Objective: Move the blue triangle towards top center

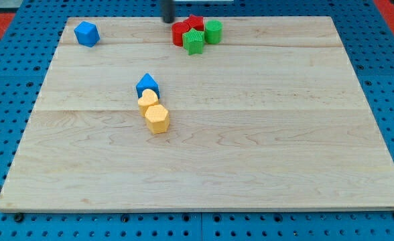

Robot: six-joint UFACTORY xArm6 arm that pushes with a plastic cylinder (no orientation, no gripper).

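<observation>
My tip (168, 20) sits at the view's top, just left of centre, right at the board's far edge; the rod enters from above the frame and is blurred, so only its lower end shows. It's a bare rod, nothing to open or close, and it holds nothing. It looks clear of every block, though the blur makes it hard to tell whether it brushes the nearest red one. The blue triangle (147, 85) is well below and a bit to the view's left of the tip, left of centre on the wooden board (264, 134), pointed end up toward the view's top. Touching its lower edge is a yellow block (147, 100), shape unclear, and right below that, also touching, a yellow hexagon-like block (157, 118); the three form a short line slanting down to the view's right. Just right of the tip is a tight cluster: a red block (181, 32), a second red block (195, 22) behind it, a green star-like block (193, 41) in front, and a green block (213, 31) on the view's right side. A blue block (87, 33), roughly hexagonal, sits alone near the top-left corner. Blue pegboard (9, 80) surrounds the board.
</observation>
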